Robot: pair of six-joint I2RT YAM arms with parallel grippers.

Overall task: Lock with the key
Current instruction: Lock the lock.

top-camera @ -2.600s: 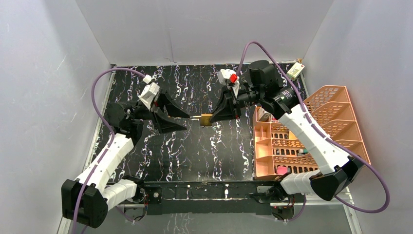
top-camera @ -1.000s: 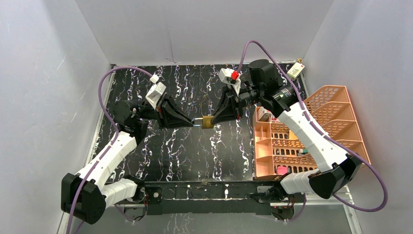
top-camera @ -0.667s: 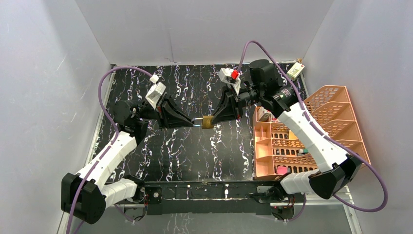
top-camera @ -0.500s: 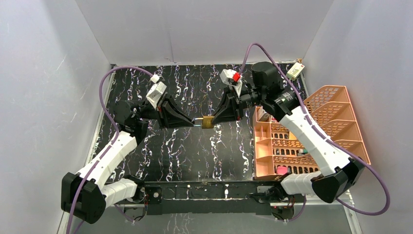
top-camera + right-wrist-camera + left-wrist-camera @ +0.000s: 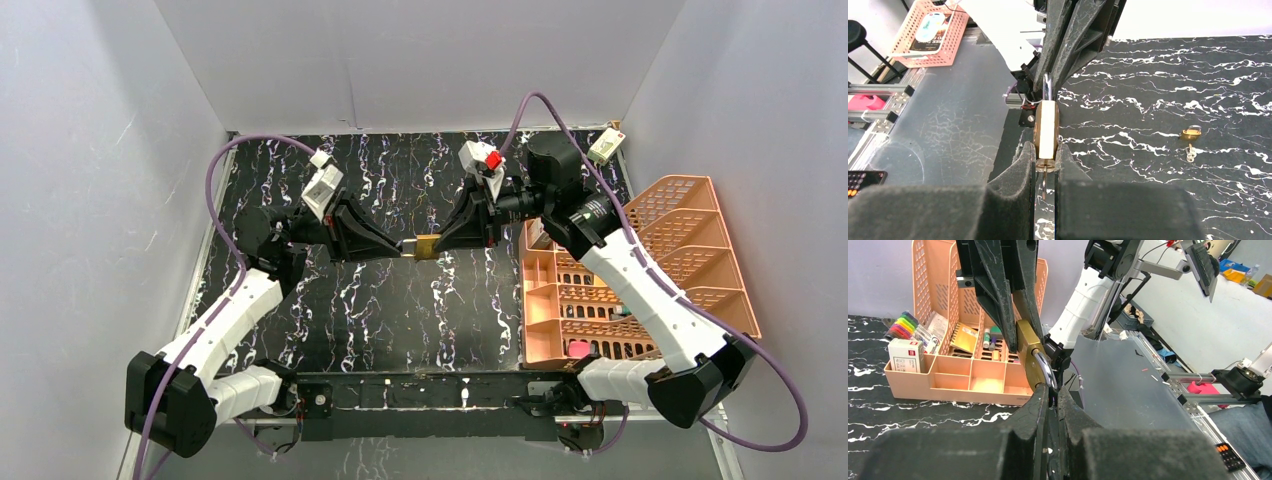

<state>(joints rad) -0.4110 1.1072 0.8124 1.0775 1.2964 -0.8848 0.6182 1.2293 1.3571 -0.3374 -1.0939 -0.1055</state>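
The left gripper (image 5: 1050,402) is closed almost fully, its fingertips pinching the steel shackle (image 5: 1044,371) of the brass padlock (image 5: 1028,347); the right gripper (image 5: 1046,155) is closed to a narrow gap, clamping the padlock's flat sides near its base. The padlock hangs between the two grippers, clear of the tabletop (image 5: 1158,90), over the middle of the black marbled surface and just left of the orange organiser (image 5: 640,270). Its long axis lies roughly level and runs from left to right between the arms; the shackle end points toward the left gripper and the base toward the right gripper. In the right wrist view the padlock shows edge-on, with a thin metal piece (image 5: 1043,184) sticking out of its base between the fingers; whether that is the key I cannot tell. A smaller padlock (image 5: 1190,133) lies on the tabletop well apart, with a small key (image 5: 1190,153) just beside it.
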